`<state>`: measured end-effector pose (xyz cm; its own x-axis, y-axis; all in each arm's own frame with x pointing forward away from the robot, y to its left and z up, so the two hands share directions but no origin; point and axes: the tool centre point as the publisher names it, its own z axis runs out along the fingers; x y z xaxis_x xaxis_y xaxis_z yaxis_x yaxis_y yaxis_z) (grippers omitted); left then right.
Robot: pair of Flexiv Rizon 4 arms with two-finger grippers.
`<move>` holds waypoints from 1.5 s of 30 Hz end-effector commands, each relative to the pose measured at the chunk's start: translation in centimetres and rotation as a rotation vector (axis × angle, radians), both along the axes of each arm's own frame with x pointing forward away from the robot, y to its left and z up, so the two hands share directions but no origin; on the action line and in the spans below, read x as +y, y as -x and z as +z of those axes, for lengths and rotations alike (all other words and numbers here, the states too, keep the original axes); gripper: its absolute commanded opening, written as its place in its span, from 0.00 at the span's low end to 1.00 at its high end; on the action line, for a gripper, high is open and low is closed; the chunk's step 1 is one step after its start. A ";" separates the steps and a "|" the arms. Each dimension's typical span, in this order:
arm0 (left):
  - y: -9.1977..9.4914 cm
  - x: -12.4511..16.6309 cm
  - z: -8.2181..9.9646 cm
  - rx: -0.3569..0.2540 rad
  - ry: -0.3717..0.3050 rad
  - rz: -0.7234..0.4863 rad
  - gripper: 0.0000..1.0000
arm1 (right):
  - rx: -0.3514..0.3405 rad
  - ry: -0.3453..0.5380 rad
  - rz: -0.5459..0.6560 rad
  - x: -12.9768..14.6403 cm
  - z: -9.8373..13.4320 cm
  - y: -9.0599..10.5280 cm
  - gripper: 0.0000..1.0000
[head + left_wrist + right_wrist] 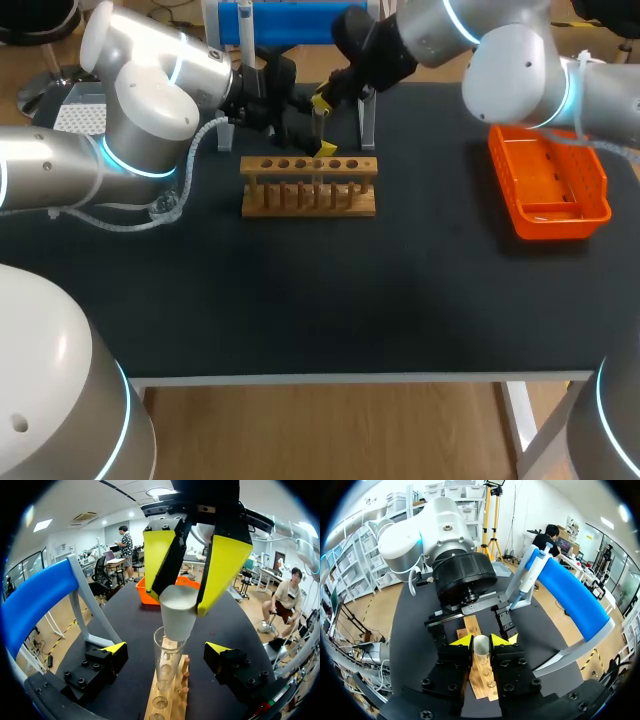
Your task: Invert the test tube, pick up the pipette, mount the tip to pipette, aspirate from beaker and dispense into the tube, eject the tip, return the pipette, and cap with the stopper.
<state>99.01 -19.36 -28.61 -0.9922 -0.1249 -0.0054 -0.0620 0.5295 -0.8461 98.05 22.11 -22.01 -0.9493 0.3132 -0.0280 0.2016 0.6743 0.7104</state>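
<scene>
The right end effector (481,641) was seen pinching a white stopper (178,615) from two sides, narrow end down, directly over the open mouth of the test tube (166,667). It was held so, it was judged, so that the stopper could be pressed straight down along the tube's axis. Whether the stopper was already seated in the mouth could not be told.

The tube was stood upright in a hole of the wooden rack (308,198), which was set at about 12 o'clock on the desk (320,300). This let the rack take the push.

The left end effector (166,647) was spread wide, with one finger on each side of the tube and neither touching it. It was judged to be kept there to steady the tube should it lean.

The pipette (530,577) was hung on its blue stand (570,595) beyond the rack, well apart from the tube, so the return step was taken as done and the capping as the step in hand. An orange basket (548,190) was placed at about 2 o'clock, clear of both arms.
</scene>
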 end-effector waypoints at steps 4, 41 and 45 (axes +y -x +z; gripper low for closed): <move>0.0 0.0 -0.1 -0.001 0.002 0.001 1.00 | 0.010 0.011 0.002 0.0 -0.6 -0.2 0.00; 0.0 0.0 -0.1 -0.001 0.002 0.001 1.00 | 0.002 -0.007 -0.011 0.0 -0.4 -0.3 0.00; 0.0 0.0 -0.1 -0.001 0.002 0.001 1.00 | -0.004 -0.022 -0.014 0.0 0.0 -0.5 0.00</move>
